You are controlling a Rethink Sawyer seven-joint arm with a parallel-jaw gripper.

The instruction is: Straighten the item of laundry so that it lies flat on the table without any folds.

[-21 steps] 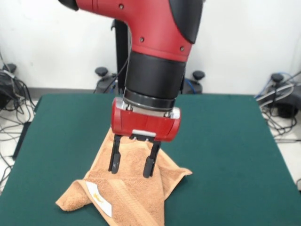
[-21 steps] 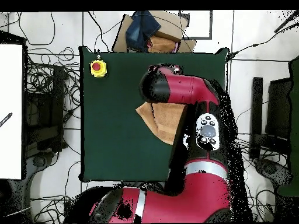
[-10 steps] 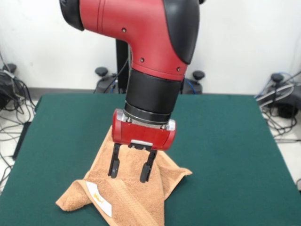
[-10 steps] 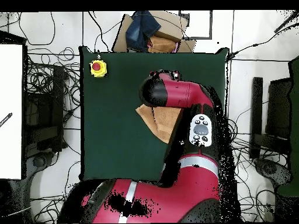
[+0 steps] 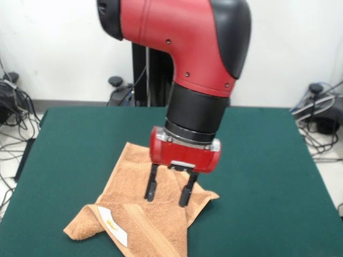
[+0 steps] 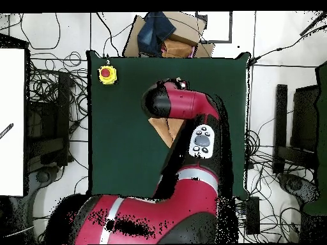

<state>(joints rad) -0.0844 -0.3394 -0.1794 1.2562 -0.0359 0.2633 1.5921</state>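
A: State the tool condition in the front view.

B: The tool (image 5: 167,194) is hanging below the red wrist housing (image 5: 185,156) with its two black fingers (image 5: 151,188) spread apart. Nothing is showing between them. The fingertips are sitting over the raised middle of the towel (image 5: 136,211); contact with the cloth cannot be confirmed.

A: State the towel position, taking the tool as reference.

B: The towel is lying on the green counter (image 5: 268,171), directly under the tool and spreading toward the counter's near edge. It is not lying flat. One corner is folding over just right of the tool, and a bunched corner is sitting well to the lower left of it. The white label (image 5: 113,225) is showing lower left of the tool, beside the woven border band (image 5: 155,231).

A: What is the overhead view adding?

B: It is showing the whole counter (image 6: 121,140) and a yellow box with a red button (image 6: 107,74) near one corner, well apart from the towel (image 6: 161,126). It is also showing cables and a cardboard box (image 6: 167,39) with dark cloth beyond the counter edge.

A: What is the overhead view missing?

B: The arm (image 6: 185,111) is covering most of the tool and most of the towel; only a tan sliver is showing beside the arm. The fingers, label and folds are appearing in the front view only.
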